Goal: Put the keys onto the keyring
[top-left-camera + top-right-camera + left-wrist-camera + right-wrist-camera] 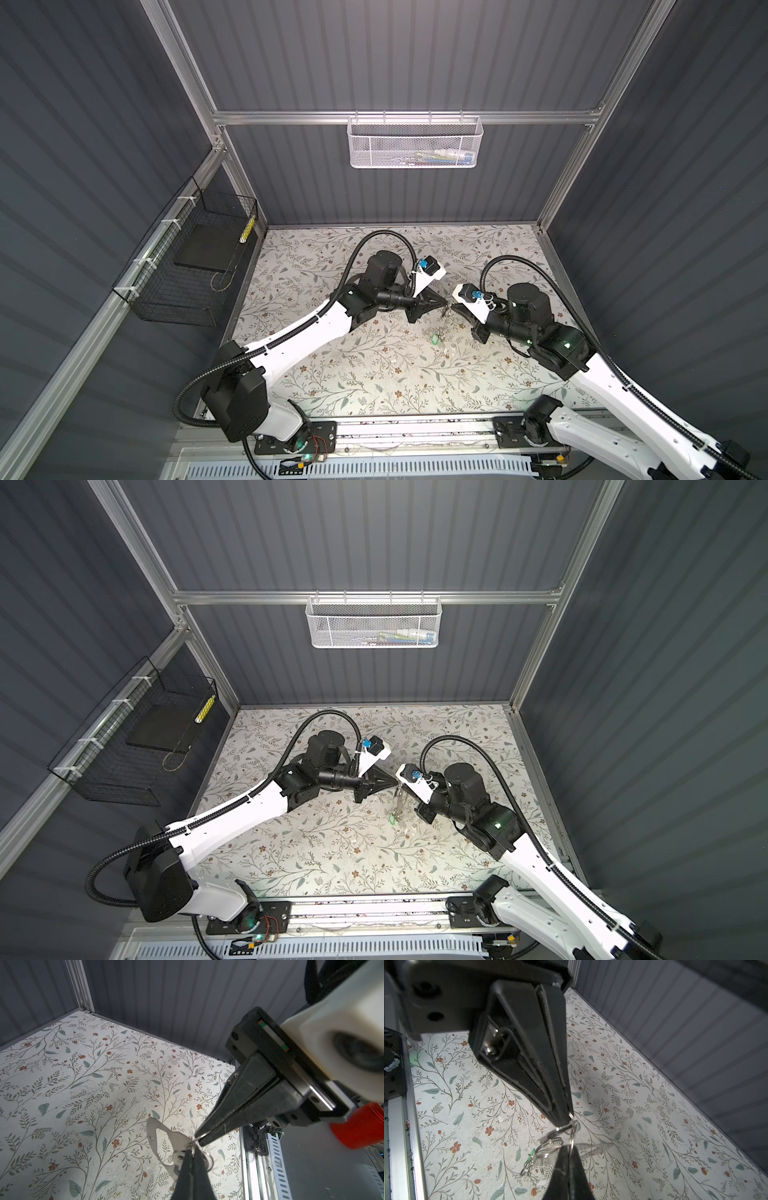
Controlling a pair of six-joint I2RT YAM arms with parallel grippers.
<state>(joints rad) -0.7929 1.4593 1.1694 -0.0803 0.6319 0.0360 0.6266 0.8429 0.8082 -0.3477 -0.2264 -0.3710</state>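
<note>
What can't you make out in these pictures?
- Key count: the keys overlap, partly behind the right pincer, right wrist view.
- Green tag label: too small in both top views.
- White basket contents: mesh blurs them, both top views.

Light: even, from overhead, moderate. The cream floral-print surface is brightest at its middle and near edge in both top views, while the dark grey ribbed walls are dim. Shadows: soft and short beneath the arms. Glare: mild white bloom on the surface in the left wrist view. Distortion: silver aluminium frame posts splay outward toward the corners. Focus: top views slightly soft throughout. White camera housing and red rounded object are blurred. Black left claw is soft at its base in the right wrist view.
</note>
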